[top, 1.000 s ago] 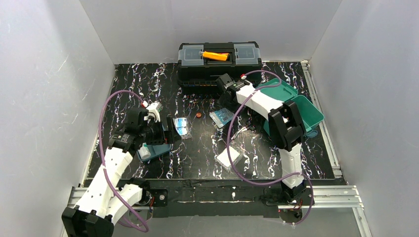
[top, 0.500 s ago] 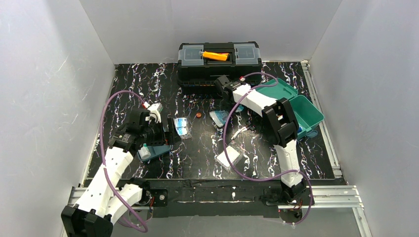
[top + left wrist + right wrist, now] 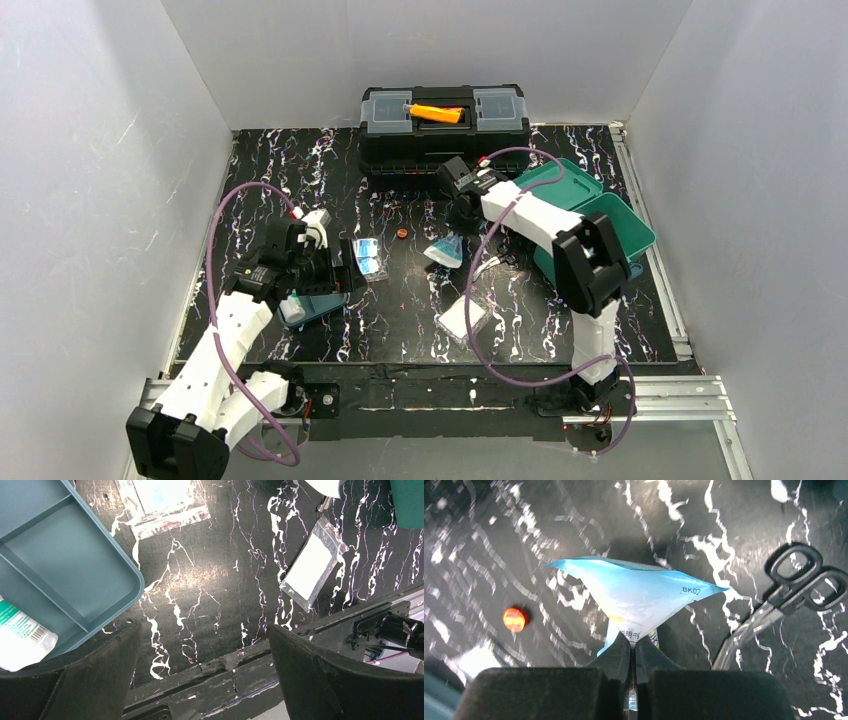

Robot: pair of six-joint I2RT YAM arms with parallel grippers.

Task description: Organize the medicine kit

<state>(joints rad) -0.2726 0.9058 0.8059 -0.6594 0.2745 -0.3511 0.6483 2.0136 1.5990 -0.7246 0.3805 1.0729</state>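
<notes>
Right gripper (image 3: 631, 656): pressed together, pinching the lower edge of a pale blue sachet (image 3: 634, 592)
Beside sachet: scissors (image 3: 789, 587); small orange cap (image 3: 515, 619)
Left gripper (image 3: 205, 650): spread wide, by a corner of the teal divided tray (image 3: 75, 570)
Medicine kit (image 3: 632, 238): lid open, right edge of mat (image 3: 400, 310)

Glossy blue plastic sachet (image 3: 634, 592); smooth teal plastic tray (image 3: 75, 560) (matt finish).
</notes>
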